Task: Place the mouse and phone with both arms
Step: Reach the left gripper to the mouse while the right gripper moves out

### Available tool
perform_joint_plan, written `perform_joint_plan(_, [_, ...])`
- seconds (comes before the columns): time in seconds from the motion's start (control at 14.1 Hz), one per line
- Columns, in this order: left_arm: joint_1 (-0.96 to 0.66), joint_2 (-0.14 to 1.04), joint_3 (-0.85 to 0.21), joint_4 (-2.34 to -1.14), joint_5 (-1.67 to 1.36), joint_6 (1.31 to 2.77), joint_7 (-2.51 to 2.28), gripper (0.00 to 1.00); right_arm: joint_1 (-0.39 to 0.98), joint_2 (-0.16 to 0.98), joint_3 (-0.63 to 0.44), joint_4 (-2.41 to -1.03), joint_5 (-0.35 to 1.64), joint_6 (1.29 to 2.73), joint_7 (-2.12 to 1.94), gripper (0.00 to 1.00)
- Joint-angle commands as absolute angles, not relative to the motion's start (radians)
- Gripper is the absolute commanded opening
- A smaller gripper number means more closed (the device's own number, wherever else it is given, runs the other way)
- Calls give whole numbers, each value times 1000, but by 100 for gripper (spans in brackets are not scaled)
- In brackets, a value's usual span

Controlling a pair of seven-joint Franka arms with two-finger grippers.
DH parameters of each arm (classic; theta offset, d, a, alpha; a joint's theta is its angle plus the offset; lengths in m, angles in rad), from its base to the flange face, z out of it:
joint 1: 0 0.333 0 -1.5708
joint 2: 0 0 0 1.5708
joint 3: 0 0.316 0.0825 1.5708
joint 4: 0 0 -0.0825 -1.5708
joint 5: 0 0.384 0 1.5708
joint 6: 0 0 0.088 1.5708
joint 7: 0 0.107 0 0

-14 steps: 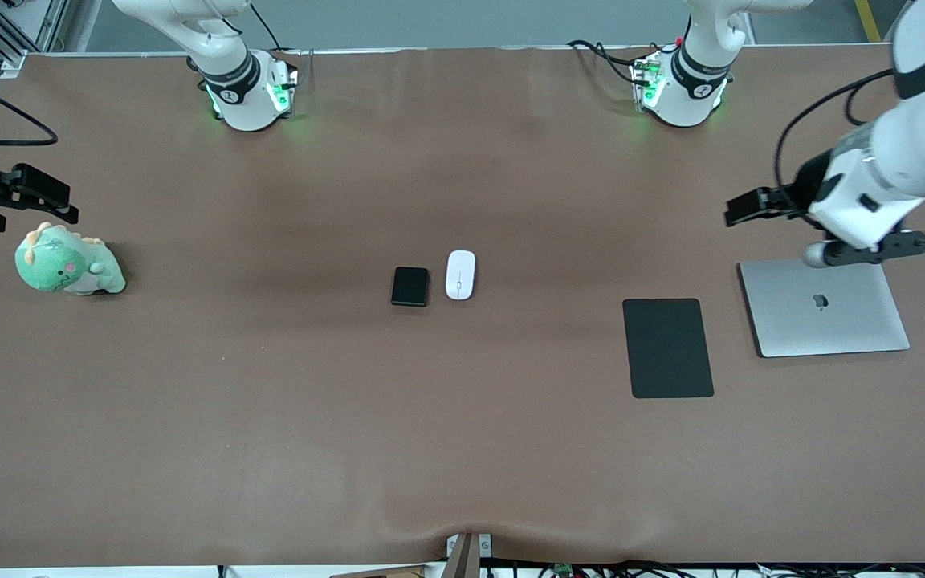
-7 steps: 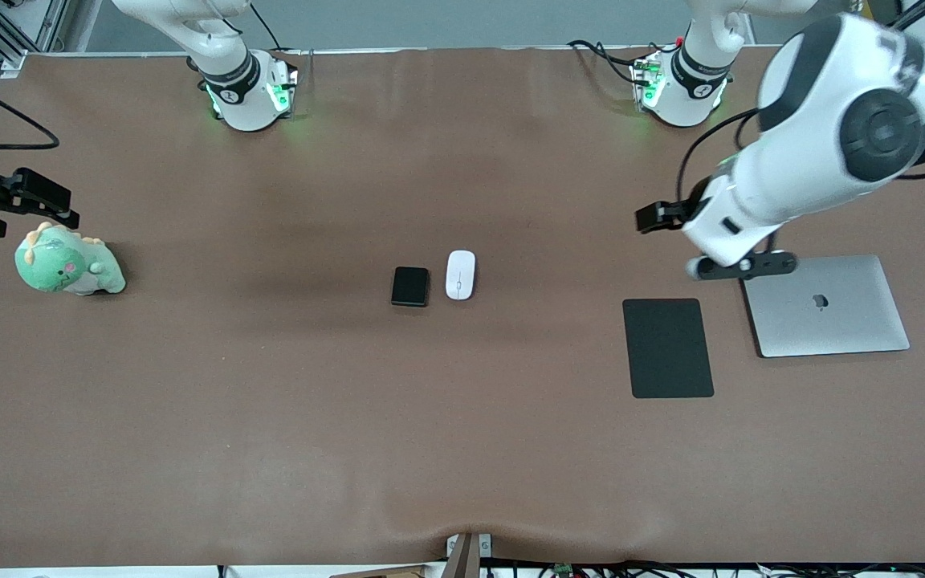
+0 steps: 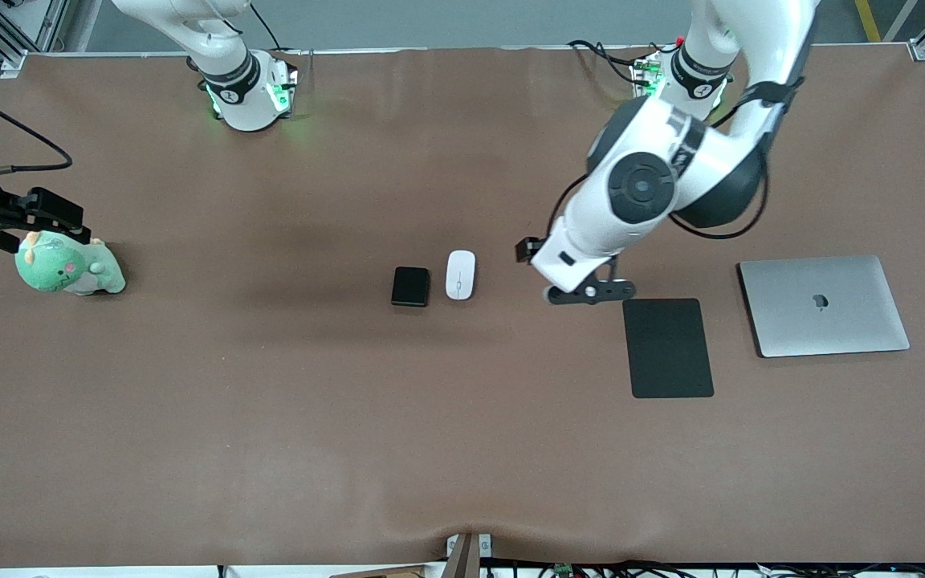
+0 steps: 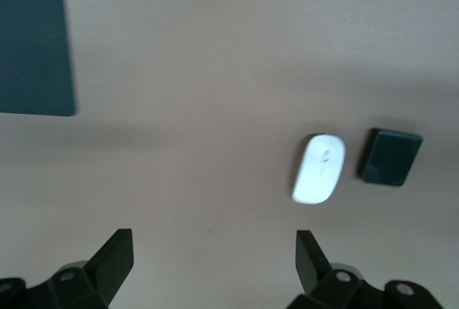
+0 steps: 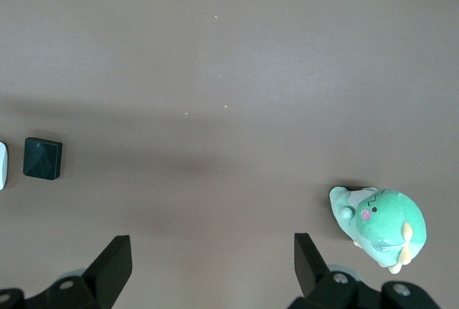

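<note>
Counter (image 3: 270, 417) cloth, brown, carries everything. Nearest the front camera lies a flat black mouse pad (image 3: 667, 348), with a closed silver laptop (image 3: 824, 305) beside it toward the left arm's end. Slightly farther, mid-counter, the black phone (image 3: 410, 286) and white mouse (image 3: 460, 274) sit just beside each other. Left tool (image 4: 215, 266) hangs over bare cloth between mouse and pad, fingers apart, empty. Right tool (image 5: 213, 266) hovers by a green plush dinosaur (image 3: 67, 267), fingers apart, empty.
</note>
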State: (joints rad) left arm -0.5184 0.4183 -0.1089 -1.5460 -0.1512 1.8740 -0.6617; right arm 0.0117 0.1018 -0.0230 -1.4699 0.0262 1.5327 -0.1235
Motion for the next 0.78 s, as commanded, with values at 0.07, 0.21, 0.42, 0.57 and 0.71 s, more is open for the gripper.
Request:
perform_joint_plan(0.07, [-593, 486, -100, -1523, -153, 1991, -753, 100, 34, 161, -26, -1450, 34, 1526, -130, 100])
perform_joint_plan(0.21, [-641, 570, -100, -1476, -153, 2101, -776, 100, 37, 172, -26, -1450, 28, 1525, -133, 100])
perform_joint_plan(0.42, [-715, 655, -87, -1440, -77, 2161, -851, 100, 55, 173, -25, -1453, 35, 1525, -118, 100])
perform_joint_plan(0.57, [-742, 689, -89, -1439, -25, 2166, -902, 100, 64, 175, -26, -1457, 35, 1523, -98, 100])
perform_joint_plan(0.71, [-752, 719, -87, -1440, -20, 2250, -939, 100, 63, 175, -25, -1473, 37, 1516, -57, 100])
